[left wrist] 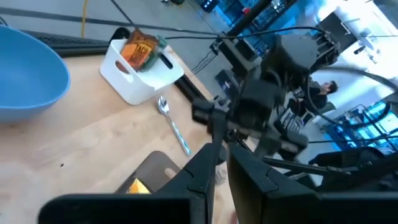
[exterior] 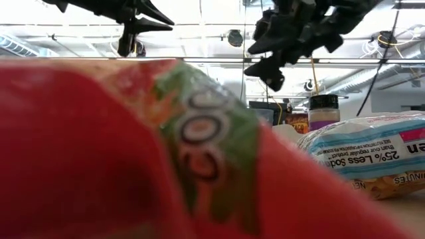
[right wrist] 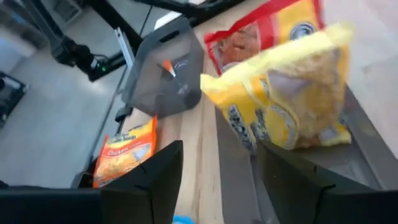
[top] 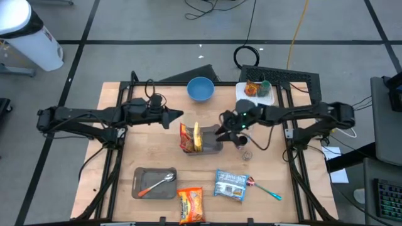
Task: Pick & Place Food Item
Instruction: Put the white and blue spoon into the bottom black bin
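My right gripper (top: 225, 130), spread, hovers beside upright yellow packet (top: 197, 137) in grey tray (top: 211, 149); a nudge could topple it. Left gripper (top: 178, 115) slightly open.

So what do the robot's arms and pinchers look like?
Both arms are black and skinny, built from jointed sections with black cables looping along them. The left gripper ends in two pointed, wedge-shaped dark fingers. The right gripper looks the same, with a chunky black wrist block and a small green light glowing on it. No stickers or writing show.
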Motion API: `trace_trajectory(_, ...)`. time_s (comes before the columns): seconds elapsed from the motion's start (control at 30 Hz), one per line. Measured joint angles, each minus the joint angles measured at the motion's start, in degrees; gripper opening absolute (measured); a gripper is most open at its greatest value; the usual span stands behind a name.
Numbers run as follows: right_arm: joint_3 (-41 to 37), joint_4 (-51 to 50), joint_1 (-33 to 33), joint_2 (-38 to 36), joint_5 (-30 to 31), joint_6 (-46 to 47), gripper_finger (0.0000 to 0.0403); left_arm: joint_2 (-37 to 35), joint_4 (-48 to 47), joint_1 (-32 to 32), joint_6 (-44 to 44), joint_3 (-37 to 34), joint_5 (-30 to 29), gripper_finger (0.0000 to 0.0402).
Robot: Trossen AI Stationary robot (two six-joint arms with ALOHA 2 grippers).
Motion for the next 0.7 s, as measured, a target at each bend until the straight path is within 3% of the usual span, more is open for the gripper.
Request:
trace_trajectory(0.27, 10.0, -4.4, 0.7, 9.1, 0.5, -7.8, 0.0116, -0.3, 0.0, 0.0, 0.0, 0.0, 0.7, 0.0047)
trace_trajectory(0.4, 14.8, -9.5, 0.7, 13.7, 3.9, -12.2, 0.0082, -0.3, 0.1, 0.0, 0.5, 0.0, 0.7, 0.0047)
trace_trajectory(0.7, 19.4, -11.1, 0.7, 20.4, 6.4, -13.6, 0.0068, -0.2, 1.8, 0.0, 2.0, 0.0, 4.0, 0.0047)
